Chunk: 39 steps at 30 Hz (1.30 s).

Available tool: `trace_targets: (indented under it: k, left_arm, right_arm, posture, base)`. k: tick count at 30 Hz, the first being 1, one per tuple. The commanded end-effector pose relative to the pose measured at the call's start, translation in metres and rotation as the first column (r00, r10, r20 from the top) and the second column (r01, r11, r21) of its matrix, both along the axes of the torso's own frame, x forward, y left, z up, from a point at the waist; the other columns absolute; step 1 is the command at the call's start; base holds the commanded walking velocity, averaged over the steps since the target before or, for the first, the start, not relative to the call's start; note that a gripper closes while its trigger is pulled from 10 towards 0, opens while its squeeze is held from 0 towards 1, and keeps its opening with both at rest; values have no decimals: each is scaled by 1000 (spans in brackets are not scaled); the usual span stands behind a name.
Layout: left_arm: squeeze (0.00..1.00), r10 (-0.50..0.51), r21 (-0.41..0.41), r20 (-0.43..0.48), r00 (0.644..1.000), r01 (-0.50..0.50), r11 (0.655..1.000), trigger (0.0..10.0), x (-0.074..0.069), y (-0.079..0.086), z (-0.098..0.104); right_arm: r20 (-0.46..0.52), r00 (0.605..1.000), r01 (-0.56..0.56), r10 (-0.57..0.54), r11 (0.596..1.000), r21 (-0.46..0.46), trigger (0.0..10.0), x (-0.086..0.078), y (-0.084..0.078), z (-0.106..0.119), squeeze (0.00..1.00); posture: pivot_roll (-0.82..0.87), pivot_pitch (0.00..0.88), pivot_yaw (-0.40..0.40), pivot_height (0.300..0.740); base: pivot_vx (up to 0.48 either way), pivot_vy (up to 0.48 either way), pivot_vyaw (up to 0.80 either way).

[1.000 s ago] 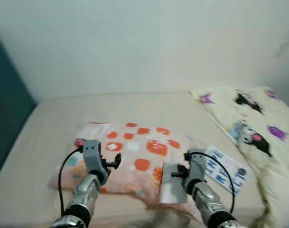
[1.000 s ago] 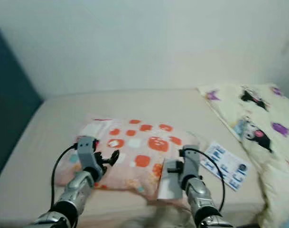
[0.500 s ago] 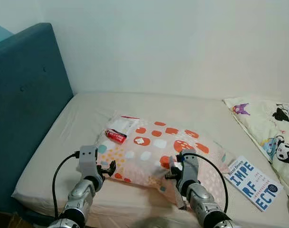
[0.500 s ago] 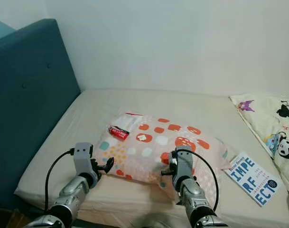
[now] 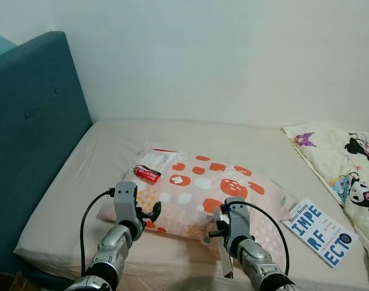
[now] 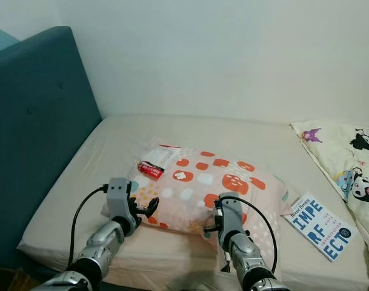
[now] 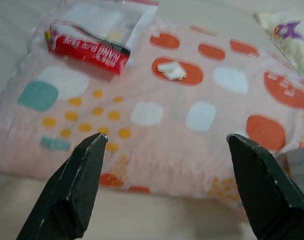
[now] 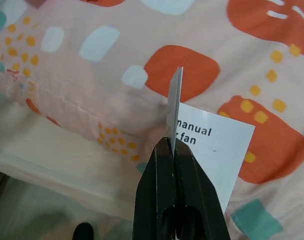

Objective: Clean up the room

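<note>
A folded manual (image 8: 211, 145) is pinched edge-on in the right pincer (image 8: 172, 150), just over the near edge of the spotted pillow (image 5: 202, 194) on the bed (image 5: 81, 163). The left pincer (image 7: 166, 180) is spread wide, empty. The grip probably should be kept firm; the red wrapper (image 5: 147, 174) looks best grabbed next.

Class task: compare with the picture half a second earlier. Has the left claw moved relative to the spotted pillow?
Yes. The left claw has shifted to the robot's right, along the spotted pillow's near edge toward its middle.
</note>
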<state>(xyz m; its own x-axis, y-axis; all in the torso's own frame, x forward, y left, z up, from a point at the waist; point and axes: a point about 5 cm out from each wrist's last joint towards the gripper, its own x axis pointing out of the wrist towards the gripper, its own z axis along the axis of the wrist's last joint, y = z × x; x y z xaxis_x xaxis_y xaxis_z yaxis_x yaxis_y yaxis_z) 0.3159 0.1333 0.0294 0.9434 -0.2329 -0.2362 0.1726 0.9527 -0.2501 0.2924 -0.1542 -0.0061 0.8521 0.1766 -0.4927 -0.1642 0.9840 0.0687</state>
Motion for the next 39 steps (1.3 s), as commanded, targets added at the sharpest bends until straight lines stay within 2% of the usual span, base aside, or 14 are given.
trace_targets:
  k: [1,12,18,23,32,34,36,37,39]
  left_arm:
    - [0,9,-13,40,999,-8,1000,10000,8,1,10]
    - [0,72,6,89,993,-73,997,10000,16,11,23]
    - [0,128,64,110,986,-136,989,10000,21,20,28]
    - [0,148,81,119,982,-159,984,10000,22,23,31]
    - [0,211,144,107,972,-225,964,10000,22,30,29]
    - [0,197,243,76,977,-210,947,10000,15,32,18]
    - [0,190,275,62,980,-200,940,10000,12,33,13]
    - [0,181,343,24,983,-178,922,10000,3,36,2]
    - [0,181,343,24,983,-178,922,10000,3,36,2]
  right_arm:
    - [0,1000,27,-27,1000,6,10000,3,-4,2,0]
    - [19,999,40,-41,999,21,10000,7,-4,7,0]
    - [28,998,47,-48,998,31,10000,9,-5,9,0]
    - [32,998,46,-47,998,32,10000,10,-4,9,0]
    - [41,998,42,-43,999,33,10000,10,-2,11,0]
    - [10,1000,12,-12,1000,3,10000,5,1,4,0]
    - [-5,1000,1,-1,1000,-12,10000,2,2,1,0]
    - [-46,999,-18,16,999,-47,10000,-6,0,-7,0]
    - [-46,999,-18,16,999,-47,10000,-6,0,-7,0]
  posture:
    - [-51,4,-26,740]
    - [-48,8,-26,740]
    - [-45,7,-25,740]
    - [-44,7,-24,740]
    - [-41,11,-22,740]
    - [-38,7,-26,740]
    - [-37,6,-26,740]
    - [-36,3,-27,740]
    - [-36,3,-27,740]
  base:
    - [0,0,-700]
    - [0,0,-700]
    - [0,0,-700]
    - [0,0,-695]
    - [0,0,0]
    - [0,0,0]
    - [0,0,0]
    - [0,0,0]
    - [0,0,0]
